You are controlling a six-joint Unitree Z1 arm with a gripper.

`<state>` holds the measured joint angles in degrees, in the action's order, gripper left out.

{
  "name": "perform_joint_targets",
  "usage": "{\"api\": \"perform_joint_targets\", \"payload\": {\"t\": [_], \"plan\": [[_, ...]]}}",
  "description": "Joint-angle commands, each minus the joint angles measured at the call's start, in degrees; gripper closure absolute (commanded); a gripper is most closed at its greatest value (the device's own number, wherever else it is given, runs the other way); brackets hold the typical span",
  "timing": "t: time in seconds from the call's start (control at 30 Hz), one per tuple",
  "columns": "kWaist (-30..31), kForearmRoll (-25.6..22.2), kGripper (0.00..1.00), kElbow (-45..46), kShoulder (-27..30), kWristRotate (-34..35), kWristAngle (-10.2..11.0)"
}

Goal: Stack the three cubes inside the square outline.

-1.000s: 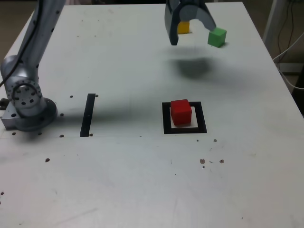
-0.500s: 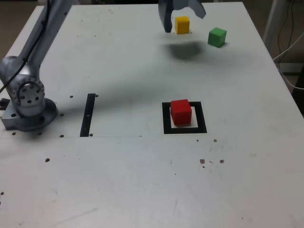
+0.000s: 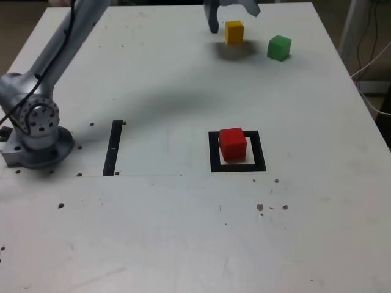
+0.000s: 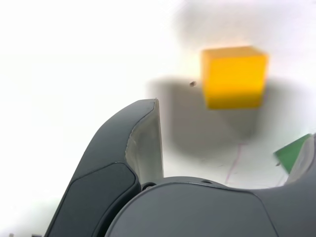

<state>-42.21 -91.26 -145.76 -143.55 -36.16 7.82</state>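
One gripper: the gripper (image 3: 231,13) hangs at the far edge of the bench (image 3: 183,232) with its jaws spread apart and nothing between them.
Change over the last second: the gripper has travelled away from the green cube (image 3: 279,47) toward the far edge and now sits over the yellow cube (image 3: 234,32), its shadow drawn in close beneath that cube.
Meaning for the task: the yellow cube appears chosen as the second layer; the likely next step is a descent to straddle it, not yet begun.
Yellow cube: on the bench at the far side, apart from both fingers, near the green cube.
Red cube (image 3: 233,143): resting inside the square outline (image 3: 214,152), the base of the stack already placed.
Thin black bar (image 3: 113,148): toward the exterior view's left, near the arm's base (image 3: 36,131).
Wrist view only: the yellow cube (image 4: 233,76) lies ahead of one finger (image 4: 148,143), roughly in line with the gap; a corner of the green cube (image 4: 292,152) shows at the frame's edge.
Exterior view only: the red cube, the outline, and the whole layout.
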Motion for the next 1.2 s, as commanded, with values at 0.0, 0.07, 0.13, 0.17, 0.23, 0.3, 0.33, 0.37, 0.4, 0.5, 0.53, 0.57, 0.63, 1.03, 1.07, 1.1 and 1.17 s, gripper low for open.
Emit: {"api": "perform_joint_targets", "payload": {"t": [0.0,0.07,0.13,0.17,0.23,0.3,0.33,0.37,0.4,0.5,0.53,0.57,0.63,1.03,1.07,1.1,1.17], "plan": [[-0.4,-0.8,0.01,-1.4,-1.2,-0.5,-0.1],[-0.6,-0.9,0.01,-2.6,-2.1,-0.9,-0.3],[-0.9,-1.0,0.01,-3.6,-3.0,-1.1,-0.4],[-1.0,-1.0,0.01,-4.0,-3.4,-1.2,-0.5],[-1.1,-1.1,0.01,-4.9,-4.2,-1.2,-0.6],[-1.3,-1.1,0.01,-5.9,-5.2,-1.3,-0.9],[-1.3,-1.1,0.01,-6.4,-5.7,-1.3,-1.0],[-1.3,-1.1,0.01,-6.8,-6.1,-1.3,-1.2],[-1.3,-1.1,0.01,-7.3,-6.5,-1.3,-1.3],[-1.4,-1.2,0.02,-8.5,-7.5,-1.3,-1.5],[-1.5,-1.2,0.02,-8.9,-7.8,-1.3,-1.5],[-1.5,-1.2,0.03,-9.2,-8.1,-1.2,-1.6],[-1.6,-1.2,0.05,-9.9,-8.6,-1.2,-1.6],[-1.8,-0.9,0.49,-12.2,-9.4,-0.6,-0.6],[-1.7,-0.7,0.55,-12.5,-9.4,-0.6,-0.6],[-1.7,-0.6,0.6,-12.9,-9.4,-0.7,-0.5],[-1.7,-0.3,0.67,-13.5,-9.4,-1.0,-0.5]]}}
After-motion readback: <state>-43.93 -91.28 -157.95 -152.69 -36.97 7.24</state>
